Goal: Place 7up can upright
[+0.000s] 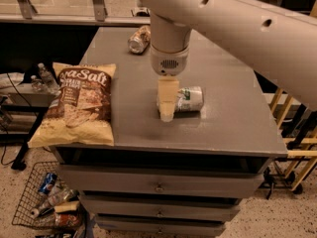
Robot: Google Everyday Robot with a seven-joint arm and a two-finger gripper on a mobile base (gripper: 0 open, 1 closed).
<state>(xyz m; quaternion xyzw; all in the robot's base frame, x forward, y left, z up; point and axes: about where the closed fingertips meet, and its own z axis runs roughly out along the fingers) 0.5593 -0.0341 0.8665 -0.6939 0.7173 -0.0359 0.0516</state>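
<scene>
1. The gripper (167,114) stood low over the table (233,125), near the middle.
2. The 7up can (190,99) lay on its side just to the gripper's right.
3. A bag (79,103) lay well to its left.
4. A second can (139,39) lay behind it.
</scene>
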